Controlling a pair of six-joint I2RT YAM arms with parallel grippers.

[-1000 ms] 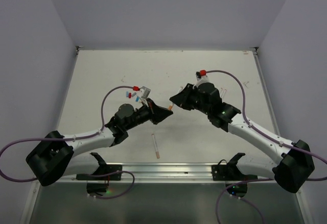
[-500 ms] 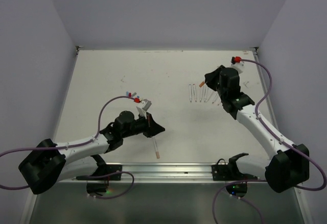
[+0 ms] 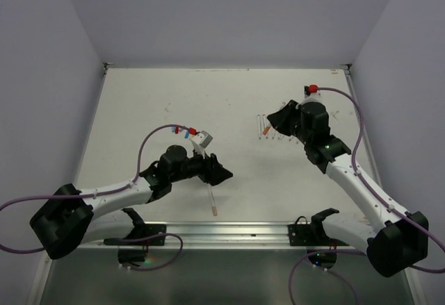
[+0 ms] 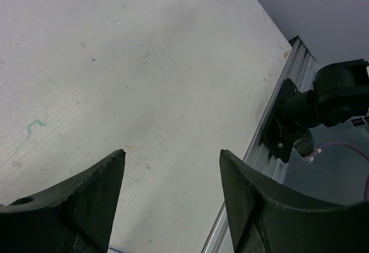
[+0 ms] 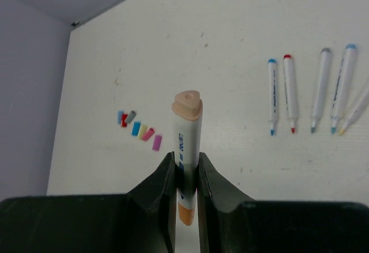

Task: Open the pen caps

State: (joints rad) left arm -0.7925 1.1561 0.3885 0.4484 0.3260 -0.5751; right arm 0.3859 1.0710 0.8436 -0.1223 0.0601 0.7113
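The pen (image 5: 186, 132) sits clamped in right fingers (image 5: 155, 195); left fingers (image 4: 86, 207) wide, empty. It should land parallel beside the row (image 5: 290, 91), upper right.

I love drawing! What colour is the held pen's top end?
Pale orange. The pen shows best in the right wrist view.

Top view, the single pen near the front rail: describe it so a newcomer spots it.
Find the metal rail along the table's near edge. Near its middle, just beyond it, beside the left gripper, a lone pen lies on the tabletop. Unlike the row of pens by the right gripper, it has no neighbours, and its orange tip points at the rail.
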